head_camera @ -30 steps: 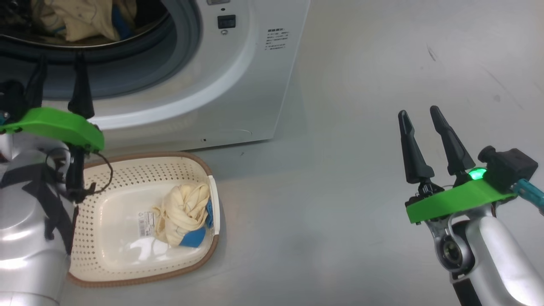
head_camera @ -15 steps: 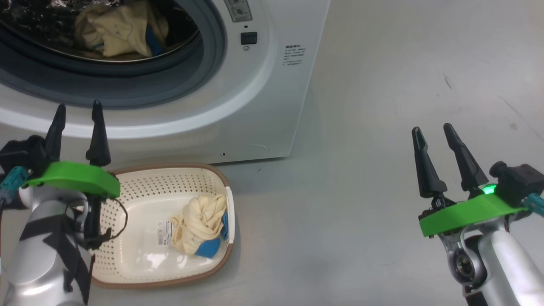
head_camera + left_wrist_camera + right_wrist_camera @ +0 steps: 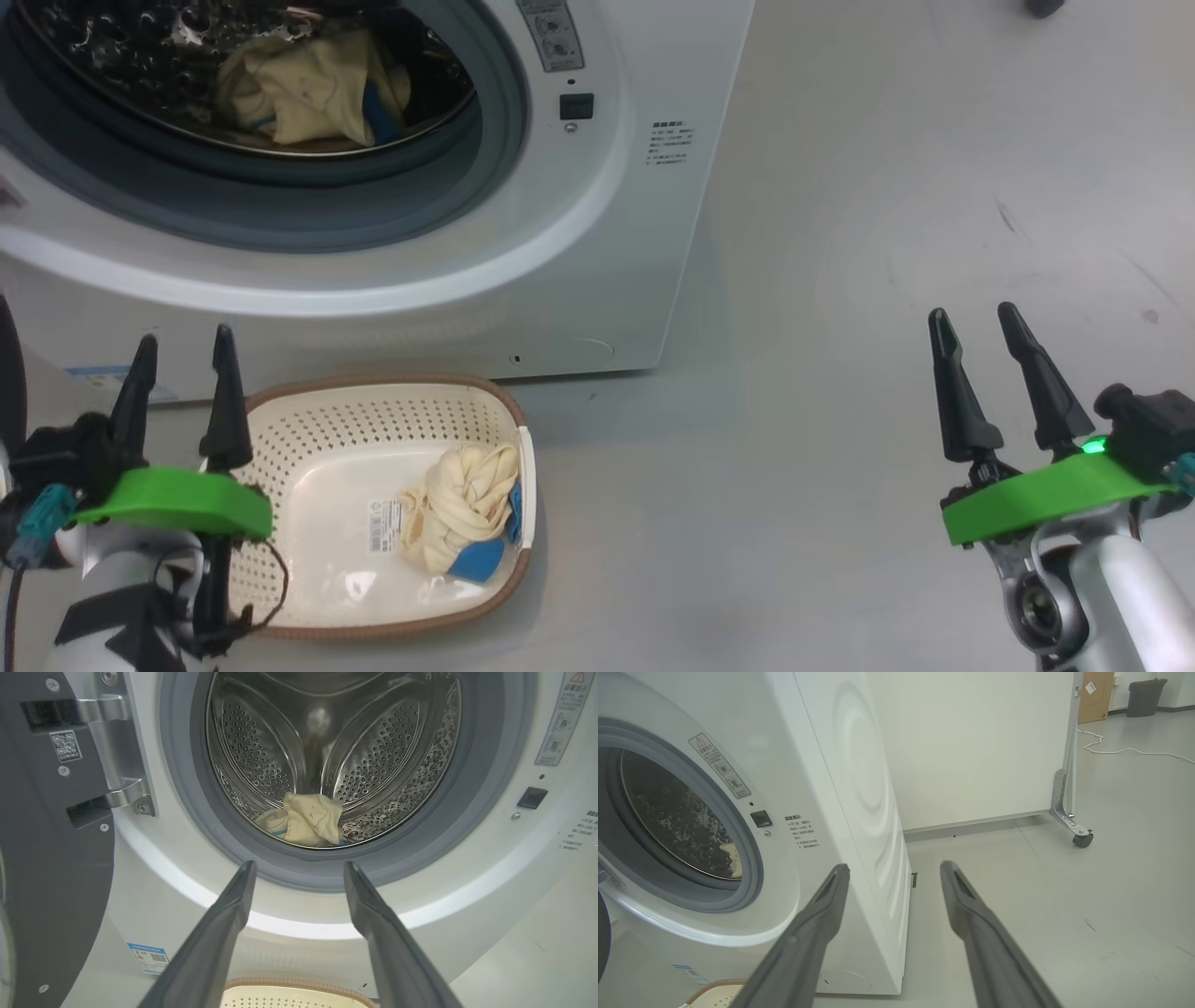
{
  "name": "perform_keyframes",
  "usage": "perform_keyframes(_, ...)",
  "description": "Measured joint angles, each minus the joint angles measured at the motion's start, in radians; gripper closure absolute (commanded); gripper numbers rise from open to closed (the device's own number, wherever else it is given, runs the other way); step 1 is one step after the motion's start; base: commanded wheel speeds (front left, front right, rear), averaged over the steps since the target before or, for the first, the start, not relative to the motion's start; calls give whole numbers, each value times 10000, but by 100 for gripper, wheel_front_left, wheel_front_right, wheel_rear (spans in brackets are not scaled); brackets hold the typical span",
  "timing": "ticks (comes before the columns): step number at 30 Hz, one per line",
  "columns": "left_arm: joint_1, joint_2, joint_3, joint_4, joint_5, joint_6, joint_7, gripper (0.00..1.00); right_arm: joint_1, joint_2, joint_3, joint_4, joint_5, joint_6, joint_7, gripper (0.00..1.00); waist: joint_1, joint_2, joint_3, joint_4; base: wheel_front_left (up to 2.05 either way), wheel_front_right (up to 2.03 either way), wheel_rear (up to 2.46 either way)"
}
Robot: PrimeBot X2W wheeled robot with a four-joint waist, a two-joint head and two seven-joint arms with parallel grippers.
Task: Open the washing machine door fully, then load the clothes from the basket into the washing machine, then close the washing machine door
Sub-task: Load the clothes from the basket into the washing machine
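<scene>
The washing machine (image 3: 597, 233) fills the upper left, its door (image 3: 46, 882) swung open. One cream garment (image 3: 308, 89) lies in the drum. A second garment (image 3: 462, 523) sits bunched in the basket (image 3: 392, 411) at lower left of centre. The left gripper (image 3: 185, 338), lower left, and the right gripper (image 3: 971, 313), lower right, both stand wide and empty.

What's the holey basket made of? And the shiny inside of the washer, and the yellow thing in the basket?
The basket looks like glossy cream plastic with moulded holes; its brown rim seems woven-look plastic too. The drum seems polished steel: mirror-bright, punched with dots. The yellow garment looks like soft cloth, bunched in folds.
</scene>
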Motion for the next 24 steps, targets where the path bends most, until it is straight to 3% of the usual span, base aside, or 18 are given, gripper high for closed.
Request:
perform_keyframes(13, 1932, -215, 606, -1415, 90, -2, 0, 0, 432, -148, -132, -2, -2, 0, -2, 0, 0, 0, -450, 135, 0, 0, 0)
perform_keyframes(24, 2478, -341, 836, -1896, 174, -2, 0, 0, 648, -174, -151, -2, -2, 0, -2, 0, 0, 0, -666, 50, 0, 0, 0)
